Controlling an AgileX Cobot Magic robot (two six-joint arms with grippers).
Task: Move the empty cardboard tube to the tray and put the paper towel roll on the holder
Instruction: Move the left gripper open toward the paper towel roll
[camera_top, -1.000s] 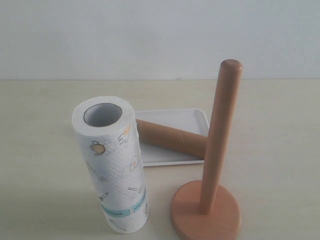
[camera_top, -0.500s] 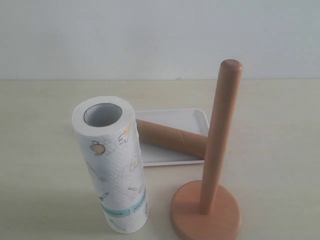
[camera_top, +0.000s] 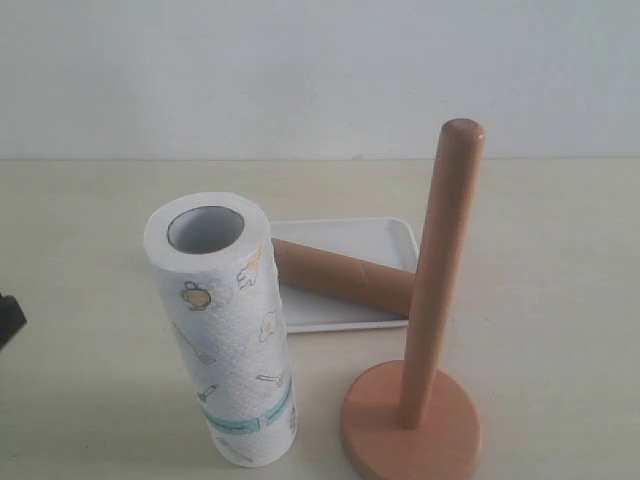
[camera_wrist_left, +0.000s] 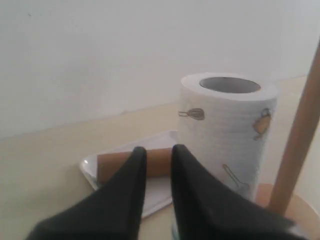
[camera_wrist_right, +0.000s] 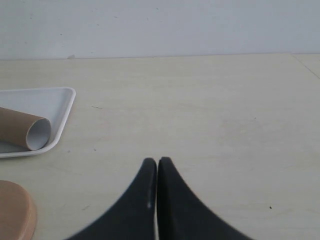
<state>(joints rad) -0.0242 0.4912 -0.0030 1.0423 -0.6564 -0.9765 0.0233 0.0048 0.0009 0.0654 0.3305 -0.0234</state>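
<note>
The paper towel roll (camera_top: 225, 330) stands upright on the table, left of the holder (camera_top: 440, 270), whose pole is bare. Behind them the empty cardboard tube (camera_top: 345, 278) lies in the tray (camera_top: 350, 232). My left gripper (camera_wrist_left: 159, 152) is open by a narrow gap with nothing in it. It hovers left of the roll (camera_wrist_left: 227, 130), pointing toward the tube (camera_wrist_left: 112, 165) and tray (camera_wrist_left: 90, 167). Only a dark tip of it (camera_top: 8, 318) shows at the exterior view's left edge. My right gripper (camera_wrist_right: 157, 161) is shut and empty over bare table, right of the tray (camera_wrist_right: 55, 97).
A pale wall runs behind the table. In the right wrist view the tube's open end (camera_wrist_right: 37, 135) and the holder's disc base (camera_wrist_right: 12, 210) lie off to one side of the shut fingers. The holder's pole (camera_wrist_left: 300, 135) rises just beyond the roll.
A dark part of my left gripper has come into the exterior view at the left edge. The roll, tube, tray and holder have not moved.
</note>
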